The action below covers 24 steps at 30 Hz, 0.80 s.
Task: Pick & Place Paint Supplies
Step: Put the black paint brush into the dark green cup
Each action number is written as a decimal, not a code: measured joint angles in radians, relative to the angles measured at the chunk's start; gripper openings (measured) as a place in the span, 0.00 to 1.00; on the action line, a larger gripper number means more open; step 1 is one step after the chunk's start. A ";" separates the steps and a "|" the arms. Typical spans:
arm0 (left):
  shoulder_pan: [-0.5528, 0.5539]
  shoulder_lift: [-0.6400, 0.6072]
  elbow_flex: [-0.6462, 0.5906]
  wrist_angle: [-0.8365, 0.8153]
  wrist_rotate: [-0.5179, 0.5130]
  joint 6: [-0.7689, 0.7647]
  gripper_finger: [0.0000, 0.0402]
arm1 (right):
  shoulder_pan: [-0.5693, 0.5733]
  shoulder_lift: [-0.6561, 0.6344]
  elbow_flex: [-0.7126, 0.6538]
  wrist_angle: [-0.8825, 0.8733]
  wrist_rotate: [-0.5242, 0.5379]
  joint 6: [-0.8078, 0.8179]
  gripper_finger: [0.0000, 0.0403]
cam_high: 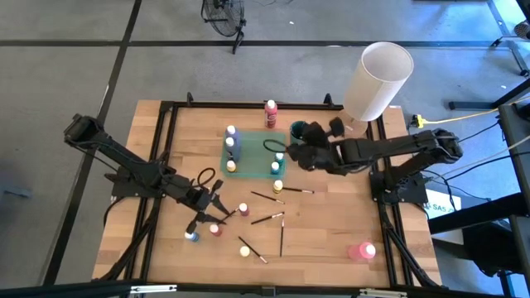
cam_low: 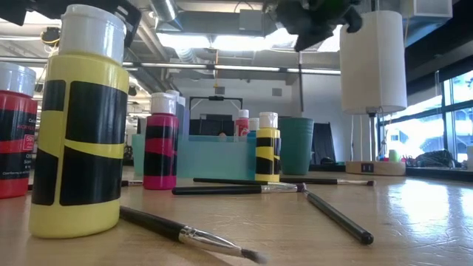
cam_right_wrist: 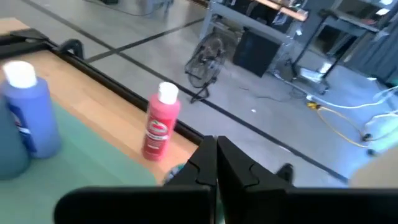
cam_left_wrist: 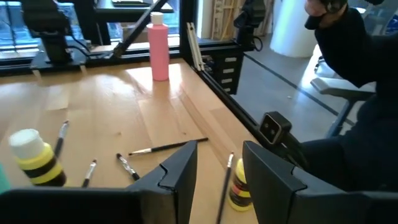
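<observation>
Small white-capped paint bottles stand in the teal tray (cam_high: 252, 157) and loose on the wooden table, among them a yellow one (cam_low: 77, 125), a pink one (cam_low: 160, 144) and a red one (cam_right_wrist: 160, 124) at the far edge. Thin dark brushes (cam_high: 267, 219) lie flat on the boards between them. My left gripper (cam_high: 219, 205) hovers open over the table's near left part; through its gap a brush (cam_left_wrist: 225, 183) and a yellow bottle (cam_left_wrist: 239, 186) show on the table beyond. My right gripper (cam_right_wrist: 214, 158) is shut and holds nothing, above the tray's right end (cam_high: 294, 156) beside a green cup (cam_high: 298, 130).
A big white cylinder (cam_high: 377, 79) stands at the far right corner. A tall pink bottle (cam_high: 362, 251) stands near the right front corner. Black rails (cam_high: 166, 149) frame the table's sides. Bare boards show at the table's near middle and right.
</observation>
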 joint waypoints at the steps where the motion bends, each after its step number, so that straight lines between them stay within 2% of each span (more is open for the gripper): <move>1: -0.005 0.000 0.000 -0.001 0.003 0.000 0.31 | -0.011 0.000 0.000 0.045 -0.027 -0.037 0.00; 7: -0.017 0.000 0.000 -0.006 0.006 0.008 0.29 | -0.048 0.000 -0.019 0.376 -0.255 -0.342 0.00; 11: -0.017 0.000 0.000 -0.026 0.005 0.008 0.28 | -0.057 -0.012 -0.019 0.414 -0.265 -0.394 0.00; 16: -0.017 0.000 0.000 -0.040 0.005 0.008 0.28 | -0.066 -0.122 -0.021 0.237 -0.244 -0.358 0.00; 24: -0.012 0.000 0.000 -0.038 -0.001 0.008 0.28 | 0.010 -0.368 -0.020 -0.203 -0.217 -0.047 0.00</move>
